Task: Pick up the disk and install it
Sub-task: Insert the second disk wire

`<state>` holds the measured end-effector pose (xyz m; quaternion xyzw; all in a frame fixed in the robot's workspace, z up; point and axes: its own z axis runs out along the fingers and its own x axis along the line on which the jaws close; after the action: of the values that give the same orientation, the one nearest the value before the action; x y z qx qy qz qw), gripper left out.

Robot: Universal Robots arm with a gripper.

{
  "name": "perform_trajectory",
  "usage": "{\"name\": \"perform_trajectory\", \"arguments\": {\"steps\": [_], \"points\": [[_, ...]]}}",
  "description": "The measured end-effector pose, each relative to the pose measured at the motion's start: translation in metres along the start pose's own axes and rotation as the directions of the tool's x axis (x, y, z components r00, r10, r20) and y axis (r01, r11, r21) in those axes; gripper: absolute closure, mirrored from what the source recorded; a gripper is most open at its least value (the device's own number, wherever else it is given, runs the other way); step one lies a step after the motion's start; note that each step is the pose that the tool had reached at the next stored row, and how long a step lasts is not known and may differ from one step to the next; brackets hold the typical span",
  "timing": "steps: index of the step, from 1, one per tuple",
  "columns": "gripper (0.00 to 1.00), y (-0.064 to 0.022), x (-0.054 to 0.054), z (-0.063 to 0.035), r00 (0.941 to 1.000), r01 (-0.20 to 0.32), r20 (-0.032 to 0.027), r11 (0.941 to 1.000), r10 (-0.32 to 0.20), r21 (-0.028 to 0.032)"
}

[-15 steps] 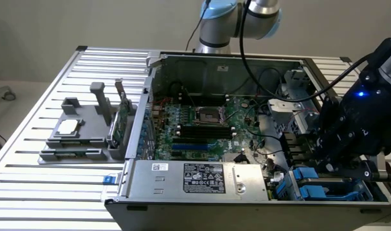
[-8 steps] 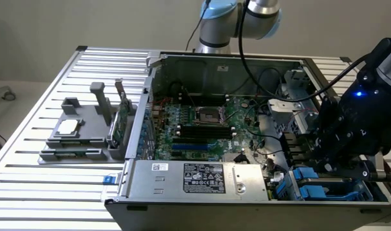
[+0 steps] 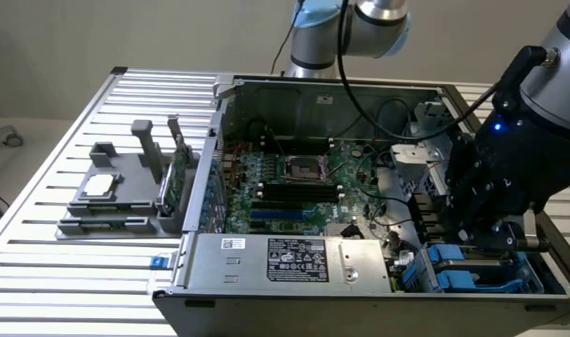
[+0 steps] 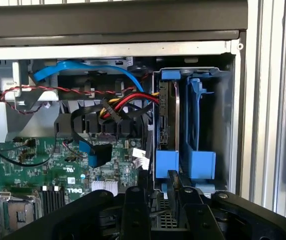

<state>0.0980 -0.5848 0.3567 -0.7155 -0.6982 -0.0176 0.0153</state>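
The disk (image 4: 168, 115) stands on edge in the drive bay at the corner of the open computer case, its dark metal side showing inside a bright blue carrier (image 4: 166, 162). A second blue carrier (image 4: 199, 130) stands beside it. My gripper (image 4: 160, 194) hovers just in front of the blue carrier tabs, its black fingers (image 4: 135, 202) apart with nothing between them. In the exterior view the gripper (image 3: 474, 242) hangs over the bay at the case's front right, right above the blue carriers (image 3: 451, 258).
Red, yellow and black cables (image 4: 118, 107) and a blue ribbon cable (image 4: 58, 70) run beside the bay. The motherboard (image 3: 295, 189) and power supply (image 3: 295, 260) take up the rest of the case. A grey holder (image 3: 111, 196) with a silver chip and a green card (image 3: 180, 175) sits on the slatted table.
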Motion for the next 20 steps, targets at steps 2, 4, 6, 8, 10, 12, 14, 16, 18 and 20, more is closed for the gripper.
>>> {"name": "perform_trajectory", "arguments": {"steps": [2,4,6,8,10,12,14,16,18,20], "points": [[0.70,-0.0016,0.005,-0.0017,1.0000,0.000,0.0094,1.0000,0.000,-0.0010],[0.70,-0.0027,0.011,-0.0038,0.9998,0.000,0.0184,1.0000,0.000,-0.0014],[0.70,-0.0034,0.018,-0.0061,0.9996,0.000,0.0272,1.0000,0.000,-0.0020],[0.70,-0.0037,0.026,-0.0085,0.9993,0.000,0.0379,1.0000,0.000,-0.0035],[0.70,-0.0039,0.035,-0.0104,0.9989,0.001,0.0472,1.0000,0.000,-0.0055],[0.70,-0.0041,0.043,-0.0121,0.9984,0.001,0.0557,1.0000,0.000,-0.0074],[0.70,-0.0042,0.048,-0.0137,0.9980,0.001,0.0630,1.0000,0.000,-0.0087],[0.70,-0.0042,0.051,-0.0147,0.9976,0.001,0.0693,1.0000,0.000,-0.0098],[0.70,-0.0040,0.053,-0.0150,0.9971,0.001,0.0757,0.9999,0.000,-0.0109],[0.70,-0.0035,0.055,-0.0149,0.9967,0.001,0.0814,0.9999,0.000,-0.0125]]}}
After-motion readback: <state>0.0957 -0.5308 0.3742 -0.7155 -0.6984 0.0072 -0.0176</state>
